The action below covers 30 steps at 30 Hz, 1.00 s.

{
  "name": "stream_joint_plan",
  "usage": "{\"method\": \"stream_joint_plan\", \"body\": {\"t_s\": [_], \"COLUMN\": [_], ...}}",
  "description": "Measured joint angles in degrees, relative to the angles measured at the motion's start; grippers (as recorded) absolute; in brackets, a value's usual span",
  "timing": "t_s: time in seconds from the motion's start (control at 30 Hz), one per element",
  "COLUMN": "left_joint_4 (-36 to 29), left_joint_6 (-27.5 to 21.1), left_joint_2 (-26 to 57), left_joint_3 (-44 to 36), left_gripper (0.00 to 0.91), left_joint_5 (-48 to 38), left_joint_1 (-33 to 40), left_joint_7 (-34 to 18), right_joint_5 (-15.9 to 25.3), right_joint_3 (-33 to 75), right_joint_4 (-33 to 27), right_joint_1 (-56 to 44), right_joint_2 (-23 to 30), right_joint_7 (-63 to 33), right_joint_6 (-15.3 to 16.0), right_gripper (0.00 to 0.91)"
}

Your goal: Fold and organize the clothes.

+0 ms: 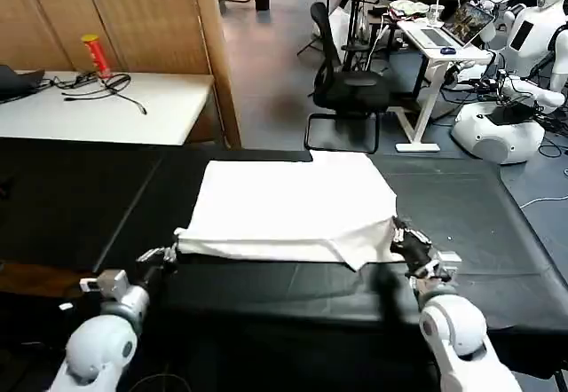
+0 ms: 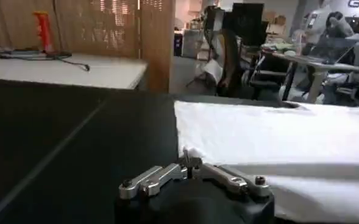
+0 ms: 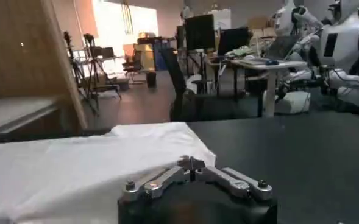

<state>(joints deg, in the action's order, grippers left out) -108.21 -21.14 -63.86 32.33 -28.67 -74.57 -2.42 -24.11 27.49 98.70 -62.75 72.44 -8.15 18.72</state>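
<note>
White T-shirt (image 1: 288,207) lies plain side up on the black table cloth (image 1: 80,206), roughly mid-table, already partly folded into a wide slab; long axis runs left–right, parallel to the near table edge. Near hem is a doubled layer with a loose flap sagging toward the near right corner. Both grippers sit low at the near hem, one at each end: left gripper (image 1: 162,256) at the near left corner of the shirt, right gripper (image 1: 404,239) at the near right corner. Shirt therefore lies straight ahead of both, toward the far edge of the table. Neither arm is clearly nearer; each is at its own corner. Left wrist view: left gripper (image 2: 191,163) tips drawn together, white cloth (image 2: 270,143) bunched right at them, so I judge it pinching the hem. Right wrist view: right gripper (image 3: 191,163) tips likewise together at the cloth (image 3: 75,170) edge, judged holding it. Both forearms low, near level with the table, reaching forward from the near edge, wrists in line with the arms. Likely next: open both grippers and release the hem, with the arms staying at the near edge.
</note>
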Motion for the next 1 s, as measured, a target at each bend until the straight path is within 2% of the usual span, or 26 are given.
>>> {"method": "stream_joint_plan", "body": {"t_s": [0.43, 0.53, 0.57, 0.6, 0.83, 1.0], "left_joint_4": [7.1, 8.3, 8.7, 9.0, 9.8, 9.0], "left_joint_6": [-0.1, 0.0, 0.0, 0.0, -0.6, -0.7], "left_joint_2": [2.5, 2.5, 2.5, 2.5, 2.4, 2.6], "left_joint_3": [-5.7, -6.8, -7.0, -7.3, -8.1, -7.1], "left_gripper": [0.0, 0.0, 0.0, 0.878, 0.878, 0.878], "left_joint_5": [2.5, 2.4, 2.4, 2.3, 2.7, 2.6], "left_joint_1": [8.7, 10.0, 10.4, 10.7, 11.7, 11.0], "left_joint_7": [1.5, 1.4, 1.4, 1.4, 0.4, 0.3], "right_joint_5": [0.8, 0.2, -0.1, -0.5, -3.4, -3.0], "right_joint_3": [-1.7, -1.8, -1.8, -1.7, -0.3, 1.0], "right_joint_4": [-6.5, -6.8, -6.8, -6.6, -0.3, 6.3], "right_joint_1": [5.9, 6.5, 6.5, 6.4, 2.0, -2.7], "right_joint_2": [0.6, 0.3, 0.2, 0.0, -3.2, -6.3], "right_joint_7": [0.6, 0.9, 1.0, 1.2, 2.7, 3.7], "right_joint_6": [-0.4, 1.1, 1.8, 2.5, 7.5, 9.9], "right_gripper": [0.0, 0.0, 0.137, 0.878, 0.878, 0.878]}}
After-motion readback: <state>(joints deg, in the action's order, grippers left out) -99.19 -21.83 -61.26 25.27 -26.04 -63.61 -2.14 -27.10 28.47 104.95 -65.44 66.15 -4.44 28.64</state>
